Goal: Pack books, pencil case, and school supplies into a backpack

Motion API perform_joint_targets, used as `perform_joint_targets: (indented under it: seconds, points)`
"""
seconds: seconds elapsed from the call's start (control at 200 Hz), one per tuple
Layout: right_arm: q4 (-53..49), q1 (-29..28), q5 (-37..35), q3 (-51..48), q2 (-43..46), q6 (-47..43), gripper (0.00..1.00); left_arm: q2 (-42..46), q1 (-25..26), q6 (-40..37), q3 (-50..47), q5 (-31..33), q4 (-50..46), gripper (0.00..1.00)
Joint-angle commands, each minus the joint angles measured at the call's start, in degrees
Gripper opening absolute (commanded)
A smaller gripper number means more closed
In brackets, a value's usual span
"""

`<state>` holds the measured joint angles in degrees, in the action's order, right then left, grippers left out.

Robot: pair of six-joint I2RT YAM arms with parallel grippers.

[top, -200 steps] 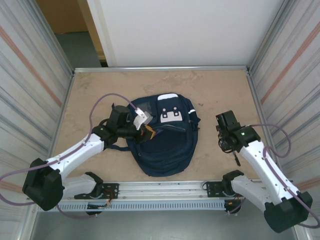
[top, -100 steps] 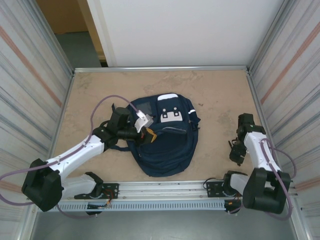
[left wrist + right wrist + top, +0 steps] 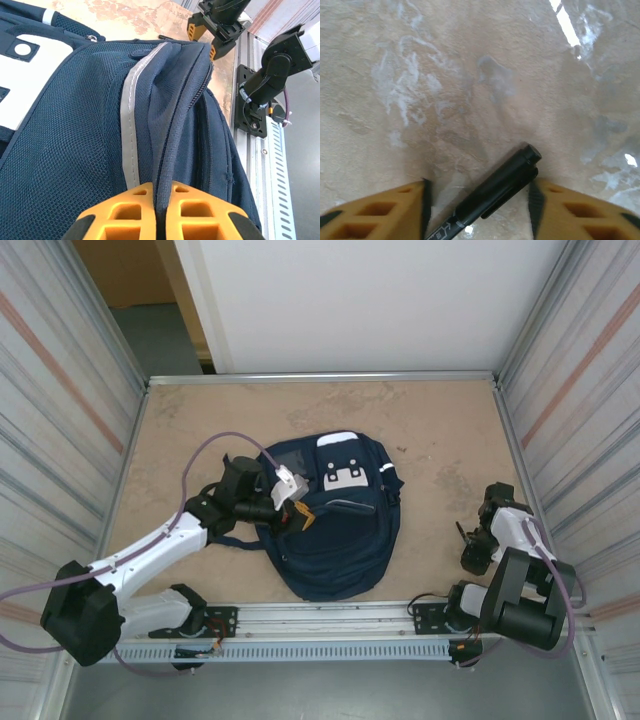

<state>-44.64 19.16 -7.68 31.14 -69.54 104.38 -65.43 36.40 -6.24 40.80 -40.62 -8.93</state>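
Note:
The navy backpack (image 3: pixel 340 530) lies flat in the middle of the table, white patches facing up. My left gripper (image 3: pixel 299 517) is at its left side, shut on a raised navy zip edge (image 3: pixel 172 125) that runs between the orange fingers (image 3: pixel 125 210). My right gripper (image 3: pixel 473 550) is low over the table at the right, close to its own base. A black pen (image 3: pixel 505 192), one of the school supplies, lies slanted on the table between its fingers (image 3: pixel 385 212). Those jaws stand apart, with a gap left of the pen. The books and pencil case are out of view.
The metal rail (image 3: pixel 330 618) with both arm bases runs along the near edge. Ribbed walls (image 3: pixel 580 440) close in the left and right sides. Bare tan table (image 3: pixel 440 430) lies behind and right of the backpack.
My right arm has swung back to the right, near its base, and come down over the pen. The backpack's left edge has shifted slightly right with my left gripper.

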Motion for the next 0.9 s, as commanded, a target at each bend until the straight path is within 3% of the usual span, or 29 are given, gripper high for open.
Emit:
perform_joint_targets:
  seconds: [0.0, 0.15, 0.271, 0.481, 0.611, 0.762, 0.892]
  points:
    - [5.37, -0.23, -0.99, -1.61, -1.66, -0.3, 0.38, 2.19, 0.59, -1.01, 2.07, -1.28, 1.1, 0.0]
    - [5.66, -0.63, -2.38, -1.28, 1.18, -3.81, 0.09, 4.22, 0.6, -1.37, 0.8, 1.47, 2.13, 0.0]
    - [7.35, -2.96, -3.62, -2.61, 5.94, -7.76, 0.0, 6.72, 0.6, -1.19, 0.87, 4.33, 1.05, 0.0]
    - [4.9, -5.22, -1.59, -2.41, 17.29, -17.12, 0.0, 13.56, 0.64, -2.9, 1.31, 12.09, -2.06, 0.0]
    - [1.98, -11.47, -3.47, 1.0, 25.09, -23.43, 0.0, 13.86, 0.6, -2.05, 1.93, 11.84, -1.52, 0.0]
    - [5.82, -20.93, -0.8, 5.18, 30.85, -37.74, 0.0, 10.39, 0.56, 0.52, 4.24, 12.79, -1.9, 0.0]
    - [16.61, -29.01, 16.05, 11.46, 30.28, -60.79, 0.0, 7.08, 0.51, -0.12, 5.2, 11.37, -0.01, 0.0]
